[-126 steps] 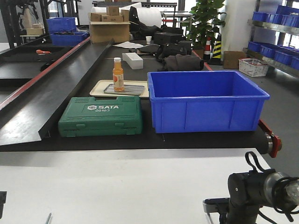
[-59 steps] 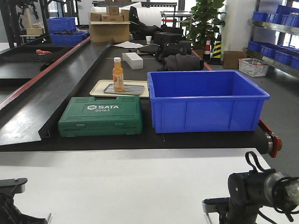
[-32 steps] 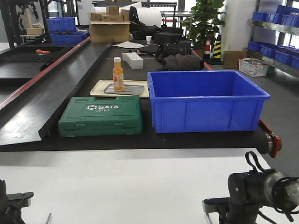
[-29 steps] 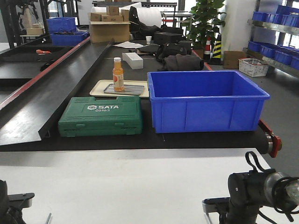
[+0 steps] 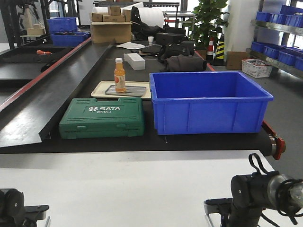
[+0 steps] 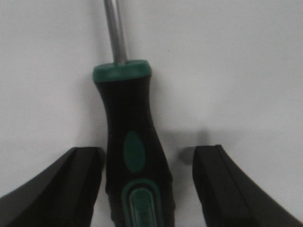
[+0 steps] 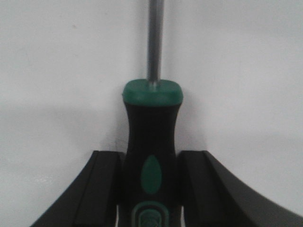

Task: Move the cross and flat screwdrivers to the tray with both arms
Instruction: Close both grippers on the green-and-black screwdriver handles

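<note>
1. Front view: the grey tray is seen at upper centre, seated on a cream tray behind a green tool case. An orange bottle stands on it. The white table fills the lower frame, well apart from the tray.
2. Left wrist view: the left gripper is spread wide astride the handle of the first screwdriver, which lies flat with its shaft toward the top. Nothing is gripped. The handle is straddled, presumably so that closing centres it.
3. Right wrist view: the right gripper is closed on the handle of the second screwdriver, both fingers pressed against it. The thick handle is judged a firmer hold than the thin shaft. Tip types cannot be told.
</note>
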Motion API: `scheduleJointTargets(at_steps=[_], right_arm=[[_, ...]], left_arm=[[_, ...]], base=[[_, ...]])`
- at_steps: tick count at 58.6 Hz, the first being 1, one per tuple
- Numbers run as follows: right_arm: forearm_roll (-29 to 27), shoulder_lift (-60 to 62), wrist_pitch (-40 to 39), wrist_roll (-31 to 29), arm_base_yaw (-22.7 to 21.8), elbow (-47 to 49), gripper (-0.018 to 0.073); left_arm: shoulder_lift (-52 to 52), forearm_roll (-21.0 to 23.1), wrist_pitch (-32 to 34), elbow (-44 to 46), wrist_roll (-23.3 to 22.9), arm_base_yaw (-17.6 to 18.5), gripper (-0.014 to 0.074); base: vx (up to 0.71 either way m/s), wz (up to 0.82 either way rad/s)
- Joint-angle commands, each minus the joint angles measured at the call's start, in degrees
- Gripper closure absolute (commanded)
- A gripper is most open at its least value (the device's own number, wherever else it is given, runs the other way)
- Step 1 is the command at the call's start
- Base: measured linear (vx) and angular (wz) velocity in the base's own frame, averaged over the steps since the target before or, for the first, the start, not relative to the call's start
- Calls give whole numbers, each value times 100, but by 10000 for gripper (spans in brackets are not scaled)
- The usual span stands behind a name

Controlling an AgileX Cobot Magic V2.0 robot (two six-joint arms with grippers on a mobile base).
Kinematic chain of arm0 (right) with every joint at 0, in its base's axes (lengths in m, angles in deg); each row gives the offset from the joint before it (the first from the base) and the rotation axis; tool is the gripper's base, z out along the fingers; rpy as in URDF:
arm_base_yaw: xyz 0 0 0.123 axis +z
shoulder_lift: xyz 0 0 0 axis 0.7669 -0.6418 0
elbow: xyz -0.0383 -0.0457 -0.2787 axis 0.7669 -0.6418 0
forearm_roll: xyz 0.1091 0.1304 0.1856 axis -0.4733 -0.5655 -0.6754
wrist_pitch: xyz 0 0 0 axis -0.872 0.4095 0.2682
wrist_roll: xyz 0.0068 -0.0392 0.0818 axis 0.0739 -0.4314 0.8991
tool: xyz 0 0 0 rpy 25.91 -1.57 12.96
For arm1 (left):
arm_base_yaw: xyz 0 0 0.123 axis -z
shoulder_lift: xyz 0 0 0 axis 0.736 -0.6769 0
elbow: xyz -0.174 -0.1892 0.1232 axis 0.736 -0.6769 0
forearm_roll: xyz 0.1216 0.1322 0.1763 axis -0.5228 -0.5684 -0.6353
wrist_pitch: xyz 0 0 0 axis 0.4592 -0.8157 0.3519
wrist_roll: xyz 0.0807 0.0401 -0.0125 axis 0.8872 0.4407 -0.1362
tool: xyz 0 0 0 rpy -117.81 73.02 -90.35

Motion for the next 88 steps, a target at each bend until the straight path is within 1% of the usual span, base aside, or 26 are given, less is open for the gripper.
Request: scheduleJointTargets(at_steps=[1,7,11,13,18,23,24,32,37,46,56,64,74,88], right_arm=[[-96,30,-295,-145,-9,11,570],[-96,30,-301,-145,-9,11,570],[-96,30,-307,-145,-15,11,570],[-87,30,-307,-145,-15,11,570],[-84,30,-328,-145,-15,11,570],[-84,30,-333,-145,-15,11,570],[-84,30,-333,-145,-15,11,570],[-89,30,-332,-145,-15,11,570],[-89,30,-332,-145,-15,11,570],[-89,50,-348,-242,-15,11,570],[-94,380,-395,-291,-9,11,570],[-160,956,-516,-291,-5,11,570],[-224,1852,-738,-337,-5,11,570],[-274,3221,-1171,-337,2,11,570]], left_arm=[[126,72,-1,125,-141,28,62],[24,72,-27,105,-150,28,71],[-52,72,-54,105,-193,28,96],[-80,72,-84,105,-249,28,113],[-136,72,-144,105,-299,28,191],[-161,72,-201,105,-299,28,318],[-161,72,-213,105,-299,28,360],[-161,67,-220,105,-238,28,603],[-161,67,-203,105,-215,28,605],[-94,67,-161,105,-18,28,601],[315,67,35,105,67,28,599],[942,67,236,105,87,28,599],[1874,67,454,105,357,28,596],[3238,72,704,105,473,28,596]], base=[[0,0],[0,0],[0,0],[0,0],[0,0],[0,0],[0,0],[0,0],[0,0],[0,0],[0,0],[0,0],[0,0],[0,0]])
